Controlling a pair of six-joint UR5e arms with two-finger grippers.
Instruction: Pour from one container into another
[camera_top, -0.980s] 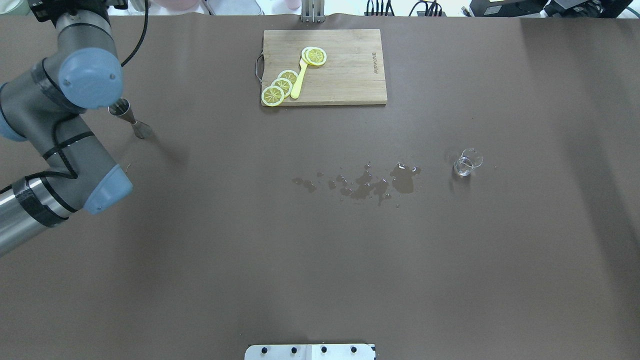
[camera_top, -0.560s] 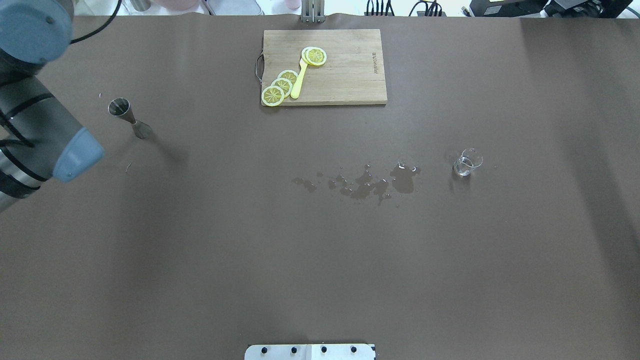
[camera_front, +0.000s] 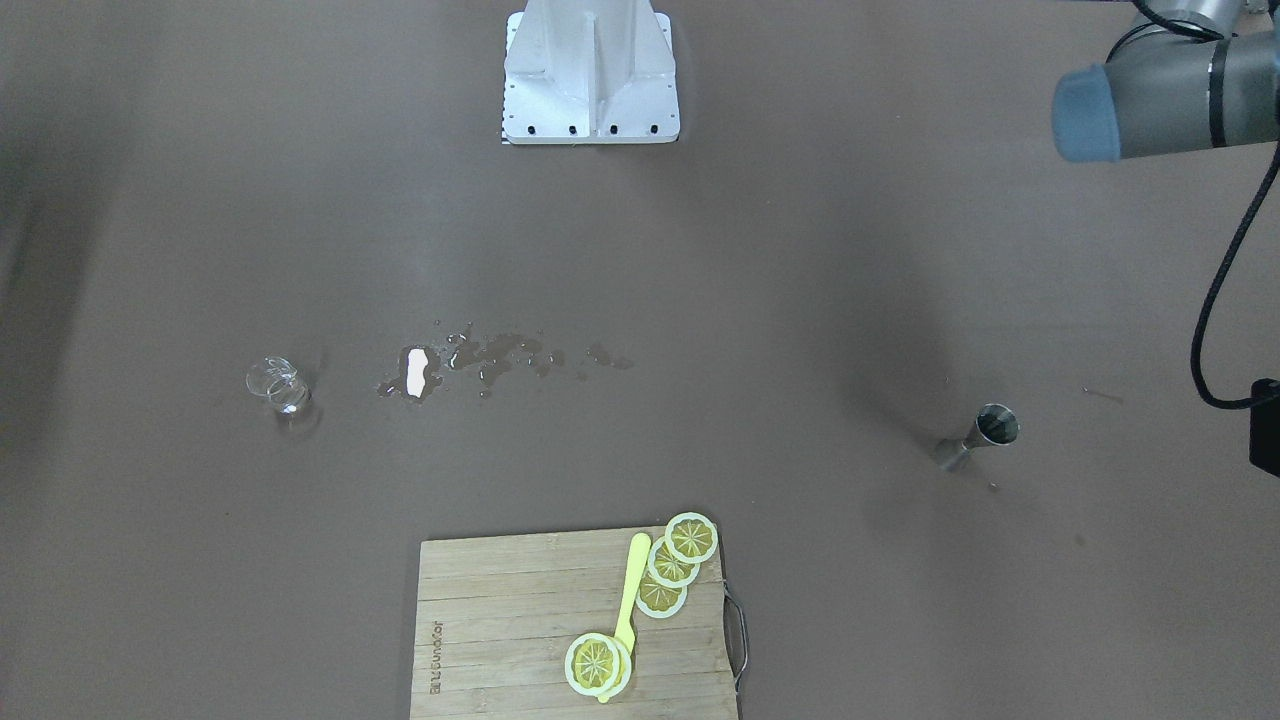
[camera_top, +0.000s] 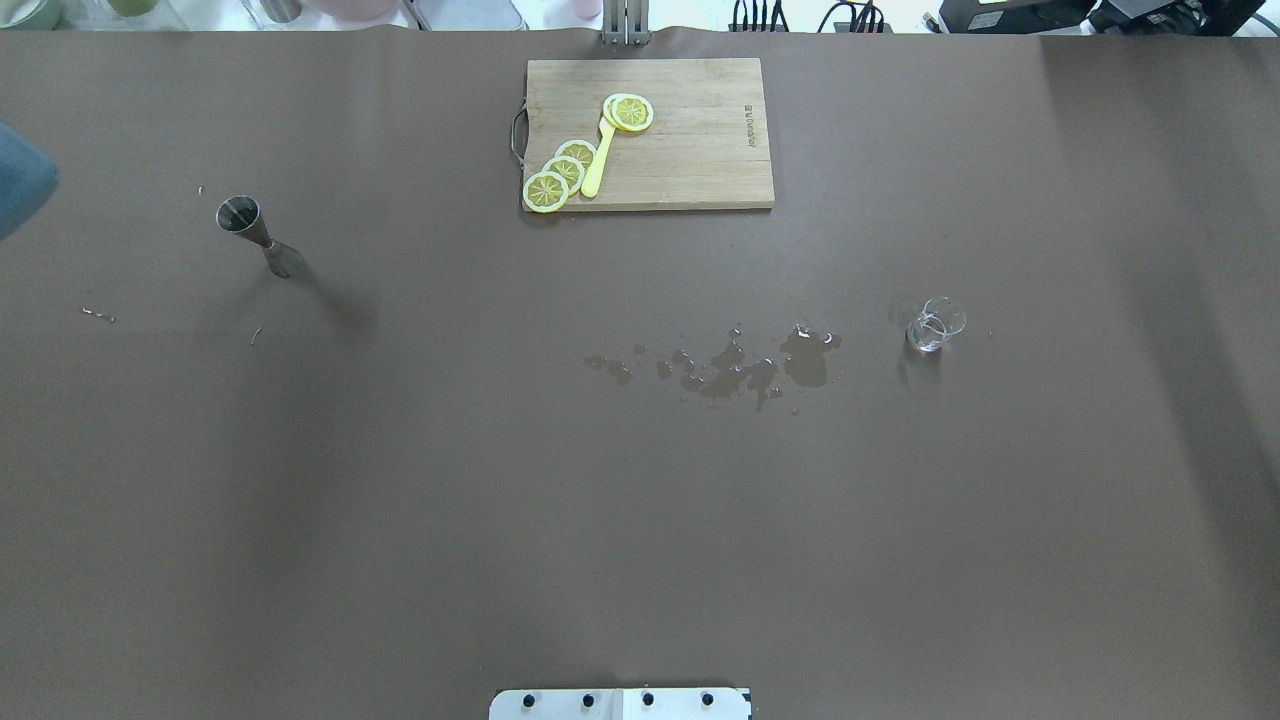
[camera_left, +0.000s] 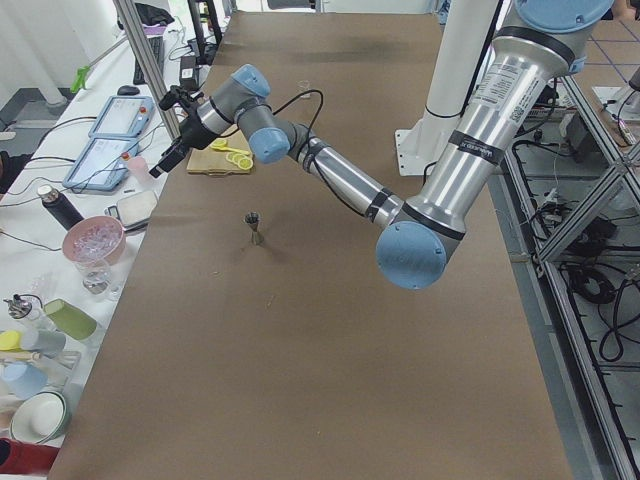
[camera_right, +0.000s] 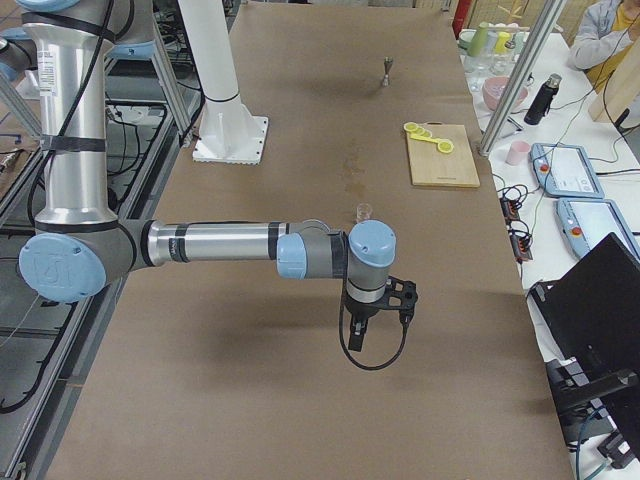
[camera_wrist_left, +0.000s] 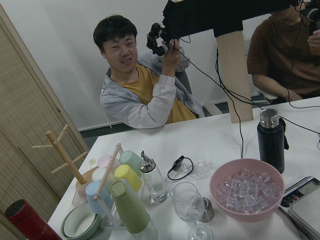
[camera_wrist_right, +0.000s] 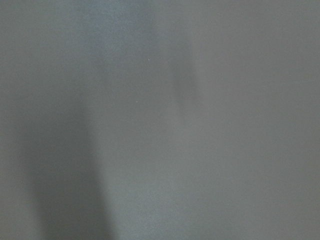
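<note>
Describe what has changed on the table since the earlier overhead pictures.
The left arm has swung away from the jigger, out past the view's left edge; only its blue joint cap shows overhead now. Nothing was visibly taken hold of or let go. The jigger, the small glass, the spill and the cutting board with lemon slices stayed in place.

One steel jigger (camera_top: 258, 234), one small glass beaker (camera_top: 933, 328), one wooden cutting board (camera_top: 700, 165), one yellow plastic utensil (camera_top: 597, 166), at least four lemon slices (camera_top: 546, 191), one patch of spilled liquid (camera_top: 805, 362).
</note>
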